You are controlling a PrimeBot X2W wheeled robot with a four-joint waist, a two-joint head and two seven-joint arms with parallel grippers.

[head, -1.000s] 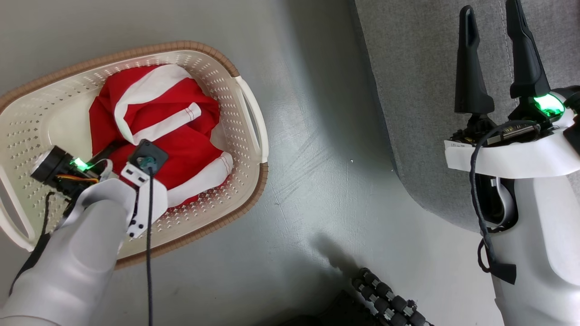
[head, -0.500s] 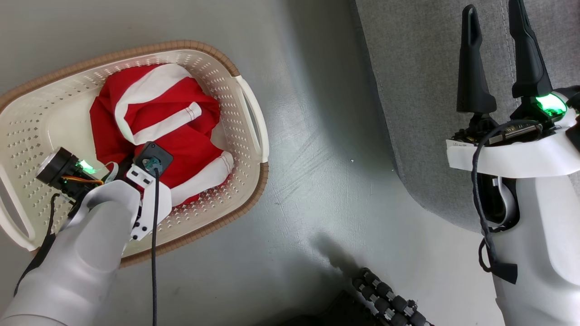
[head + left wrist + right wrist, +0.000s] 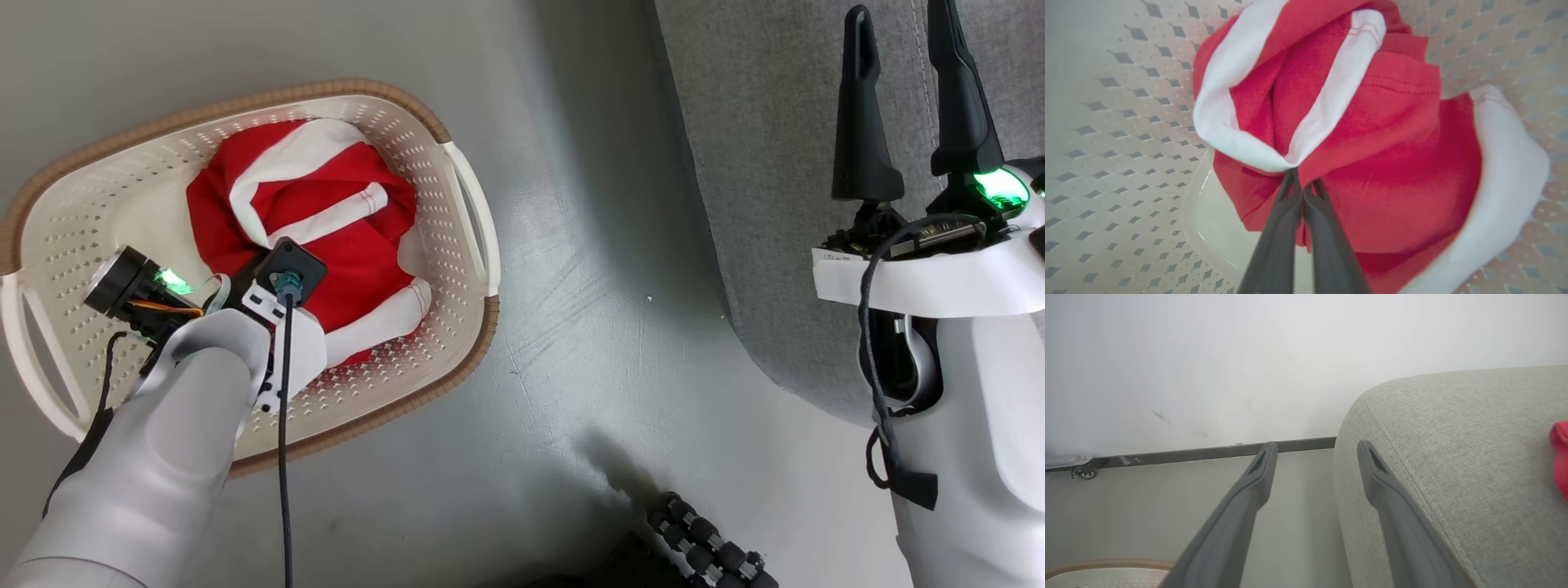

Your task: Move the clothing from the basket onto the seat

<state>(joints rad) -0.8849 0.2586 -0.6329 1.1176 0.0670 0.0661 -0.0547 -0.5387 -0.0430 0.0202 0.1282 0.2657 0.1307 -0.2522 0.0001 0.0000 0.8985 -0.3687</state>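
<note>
Grey floor separates the basket, on the left, from the seat, on the right. A black ribbed part juts in at the near edge. Far off are a white wall, a dark baseboard and a small caster.

The clothing lies bunched in the basket. The left hand is clenched on it where a white trim band folds. From the head camera, the wrist housing hides the fingers.

A glossy patch on the basket bottom is half covered by the clothing, and no writing shows. A red scrap on the seat is cut off at the right.

The right hand is released above the seat's left edge. Small print on its wrist band is too small to read.
</note>
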